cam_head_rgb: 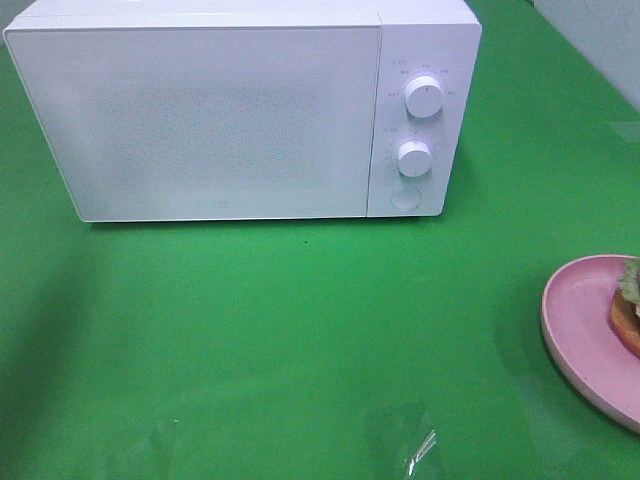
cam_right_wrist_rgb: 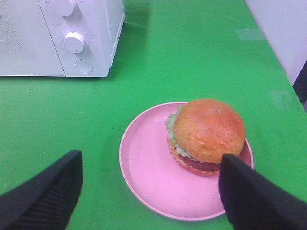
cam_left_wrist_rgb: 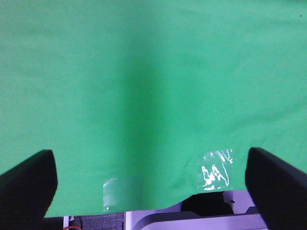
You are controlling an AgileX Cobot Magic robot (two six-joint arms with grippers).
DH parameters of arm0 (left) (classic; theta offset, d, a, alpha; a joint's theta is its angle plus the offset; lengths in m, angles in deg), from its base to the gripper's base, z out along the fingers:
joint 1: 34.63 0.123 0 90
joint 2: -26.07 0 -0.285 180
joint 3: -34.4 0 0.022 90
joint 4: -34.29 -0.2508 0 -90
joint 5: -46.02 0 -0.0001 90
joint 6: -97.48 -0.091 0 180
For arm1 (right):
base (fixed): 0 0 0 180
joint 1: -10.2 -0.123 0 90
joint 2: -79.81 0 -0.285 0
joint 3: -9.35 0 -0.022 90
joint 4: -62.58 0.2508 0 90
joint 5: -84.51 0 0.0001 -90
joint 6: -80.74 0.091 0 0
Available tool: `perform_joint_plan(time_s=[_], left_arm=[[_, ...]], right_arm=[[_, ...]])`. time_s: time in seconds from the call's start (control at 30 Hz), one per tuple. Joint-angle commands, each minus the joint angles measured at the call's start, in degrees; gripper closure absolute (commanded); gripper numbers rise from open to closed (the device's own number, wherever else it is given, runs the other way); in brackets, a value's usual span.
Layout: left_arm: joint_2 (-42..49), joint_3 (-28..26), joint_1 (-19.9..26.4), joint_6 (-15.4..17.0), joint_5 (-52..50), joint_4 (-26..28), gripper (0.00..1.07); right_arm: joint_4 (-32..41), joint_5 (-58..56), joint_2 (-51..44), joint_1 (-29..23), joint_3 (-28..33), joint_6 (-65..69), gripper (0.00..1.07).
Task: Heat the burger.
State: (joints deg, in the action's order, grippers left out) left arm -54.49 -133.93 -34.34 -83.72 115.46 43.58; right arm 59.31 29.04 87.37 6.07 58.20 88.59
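At far left, the left gripper (cam_left_wrist_rgb: 151, 191) hangs over bare green table (cam_head_rgb: 250, 330), its fingers (cam_left_wrist_rgb: 29, 184) spread as wide as they go and holding nothing. Only cloth and two shiny tape patches lie below it; neither arm shows in the high view.

In the middle, toward the back, stands the microwave (cam_head_rgb: 200, 120), door shut, with two knobs (cam_head_rgb: 424, 97) and a round button (cam_head_rgb: 404, 198) on its right-hand panel. No handle is visible, so the button probably releases the door, though that is a judgement.

At far right sits the plate (cam_head_rgb: 580, 330), cut off by the edge of the high view, with only a sliver of the burger (cam_head_rgb: 629, 305) showing there. The right wrist view gives it whole: the burger (cam_right_wrist_rgb: 207, 135) rests on the plate (cam_right_wrist_rgb: 144, 167), off-centre rather than in the middle, upright, bun on top and lettuce frilling out at the side.

The right gripper (cam_right_wrist_rgb: 151, 191) hovers above the plate, fingers (cam_right_wrist_rgb: 45, 191) wide and empty, one fingertip overlapping the burger's edge in the picture; whether it touches cannot be told. The burger lies just ahead of the fingers and toward one of them, so this arm is clearly the nearer. Being round, the burger has no long axis to line up with. The microwave's inside is hidden.
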Motion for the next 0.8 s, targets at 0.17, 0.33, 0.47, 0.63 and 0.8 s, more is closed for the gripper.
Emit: perform_joint_plan(time_s=[0.17, 0.33, 0.47, 0.63, 0.8], left_arm=[[15.47, 16.21, 3.09, -1.89, -2.46, 0.23, 0.08], [21.26, 21.54, 3.09, -1.89, -4.18, -0.17, 0.08], [31.51, 31.63, 3.09, -1.89, -7.79, -3.15, 0.08], [39.08, 35.98, 3.09, -1.15, -7.96, -3.21, 0.08], [49.16, 35.81, 3.09, -0.34, -8.02, -3.38, 0.08]], right_arm=[[-0.06, 0.63, -1.49, 0.4, 0.17, -0.92, 0.32], [-0.06, 0.63, -1.49, 0.4, 0.17, -0.92, 0.32], [-0.06, 0.63, -1.49, 0.4, 0.17, -0.92, 0.32], [-0.06, 0.63, -1.49, 0.4, 0.17, -0.92, 0.32], [-0.06, 0.63, -1.49, 0.4, 0.17, -0.8, 0.32]])
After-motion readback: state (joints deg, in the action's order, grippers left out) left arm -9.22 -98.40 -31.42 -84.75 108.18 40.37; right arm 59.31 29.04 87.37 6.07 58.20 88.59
